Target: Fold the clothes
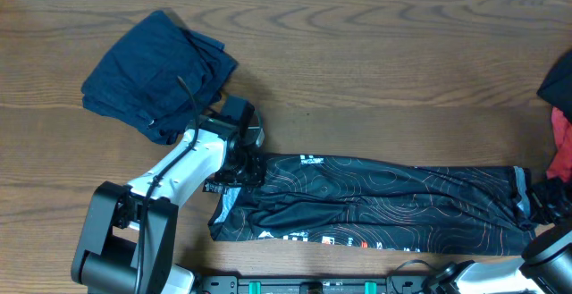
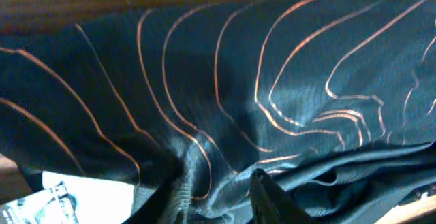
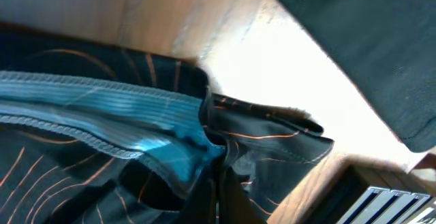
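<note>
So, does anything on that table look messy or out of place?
Nothing spilled or torn. The black jersey lies as a long strip, puckered along its middle, and the navy garment beyond its left end is a loose, uneven pile.

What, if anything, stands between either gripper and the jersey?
Nothing visible. The left gripper is part open over the jersey's left end, and the right gripper is shut on its right end.
</note>
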Motion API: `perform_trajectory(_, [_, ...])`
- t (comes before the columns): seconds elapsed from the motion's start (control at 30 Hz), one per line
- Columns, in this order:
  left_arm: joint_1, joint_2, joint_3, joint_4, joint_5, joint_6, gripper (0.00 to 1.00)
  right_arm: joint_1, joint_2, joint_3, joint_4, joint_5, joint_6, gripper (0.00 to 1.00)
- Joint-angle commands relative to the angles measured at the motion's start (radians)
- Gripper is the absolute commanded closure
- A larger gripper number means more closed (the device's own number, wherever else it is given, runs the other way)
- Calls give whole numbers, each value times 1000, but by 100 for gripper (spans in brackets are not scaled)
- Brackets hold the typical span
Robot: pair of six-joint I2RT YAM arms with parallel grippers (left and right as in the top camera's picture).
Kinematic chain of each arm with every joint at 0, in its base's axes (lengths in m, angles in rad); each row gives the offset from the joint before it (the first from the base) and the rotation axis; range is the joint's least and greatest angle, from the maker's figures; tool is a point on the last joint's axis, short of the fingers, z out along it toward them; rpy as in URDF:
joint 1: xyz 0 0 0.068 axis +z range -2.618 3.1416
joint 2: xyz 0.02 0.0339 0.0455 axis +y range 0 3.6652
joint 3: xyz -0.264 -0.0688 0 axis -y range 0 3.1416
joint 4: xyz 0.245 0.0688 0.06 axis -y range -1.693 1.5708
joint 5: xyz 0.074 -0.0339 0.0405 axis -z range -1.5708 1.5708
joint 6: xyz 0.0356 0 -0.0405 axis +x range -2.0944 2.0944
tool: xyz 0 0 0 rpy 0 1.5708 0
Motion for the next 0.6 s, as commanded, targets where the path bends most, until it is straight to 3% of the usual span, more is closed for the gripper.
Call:
perform_trajectory(0.0, [-1,14,-10,-4,6,11,65,-17,-7,16,-1,-15,17,99])
perform_trajectory(0.43, [-1,14,-106,37,-16,6,60,-17,-7,16,1,-15,17,99])
perform_trajectory(0.57, [-1,14,-133,82,-10,-5,64,-17,-7,16,1,-14,17,99])
